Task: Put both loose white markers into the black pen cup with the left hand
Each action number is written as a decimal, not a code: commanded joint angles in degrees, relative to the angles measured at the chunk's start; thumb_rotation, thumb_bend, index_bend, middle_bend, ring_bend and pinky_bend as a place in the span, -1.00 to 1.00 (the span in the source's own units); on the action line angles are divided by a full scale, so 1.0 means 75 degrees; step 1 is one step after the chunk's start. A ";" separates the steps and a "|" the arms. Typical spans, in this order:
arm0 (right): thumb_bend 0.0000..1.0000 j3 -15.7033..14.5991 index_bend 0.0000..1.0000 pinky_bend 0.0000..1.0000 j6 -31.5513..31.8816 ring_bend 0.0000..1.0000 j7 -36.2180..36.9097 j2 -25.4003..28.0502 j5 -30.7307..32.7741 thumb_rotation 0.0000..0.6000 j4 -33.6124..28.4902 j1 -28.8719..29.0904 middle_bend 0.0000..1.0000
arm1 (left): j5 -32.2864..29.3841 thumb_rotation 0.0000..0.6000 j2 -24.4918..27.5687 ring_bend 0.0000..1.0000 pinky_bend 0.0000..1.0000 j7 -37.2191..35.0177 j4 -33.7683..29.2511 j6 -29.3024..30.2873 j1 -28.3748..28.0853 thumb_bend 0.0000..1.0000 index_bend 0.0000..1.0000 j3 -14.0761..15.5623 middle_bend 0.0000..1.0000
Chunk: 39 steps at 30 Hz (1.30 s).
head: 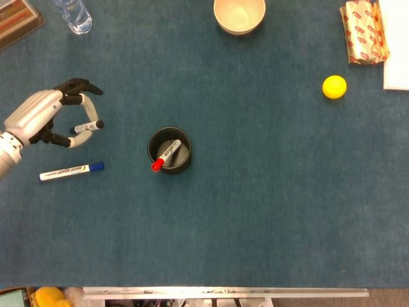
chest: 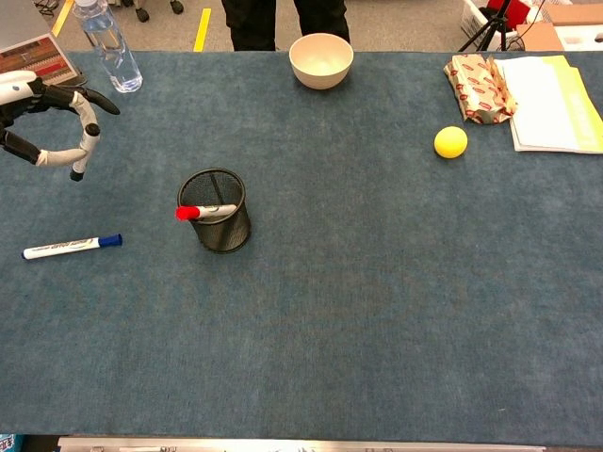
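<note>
My left hand (head: 39,119) hovers above the table at the far left and pinches a white marker with a black cap (head: 88,126). In the chest view this black-capped marker (chest: 85,149) hangs nearly upright from the left hand (chest: 33,99), clear of the cloth. A second white marker with a blue cap (head: 70,171) lies flat on the table below the hand; the chest view shows this blue-capped marker (chest: 73,247) too. The black mesh pen cup (head: 153,143) stands to the right and holds a red-capped marker (head: 166,155). The hand is well left of the cup (chest: 222,234). My right hand is not visible.
A cream bowl (head: 239,14) sits at the back centre and a water bottle (head: 73,15) at the back left beside a book (chest: 34,58). A yellow ball (head: 334,86), a wrapped packet (head: 363,32) and papers (chest: 554,89) are at the right.
</note>
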 commanded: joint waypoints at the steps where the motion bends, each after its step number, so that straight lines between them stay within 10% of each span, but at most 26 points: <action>1: -0.74 -0.0002 -0.59 -0.37 -0.0008 -0.68 0.0007 -0.0010 -0.0007 1.00 0.0008 0.0006 -0.39 | 0.0195 1.00 0.0304 -0.81 -0.67 -0.0599 -0.0492 -0.0060 -0.0179 -0.35 0.14 0.0035 -0.59; 39: -0.74 -0.0039 -0.59 -0.37 0.0010 -0.68 0.0452 -0.0041 0.0052 1.00 0.0404 -0.0134 -0.39 | -0.0760 1.00 -0.0427 -0.81 -0.67 -0.0156 -0.2244 -0.1267 -0.1113 -0.35 0.13 -0.1096 -0.59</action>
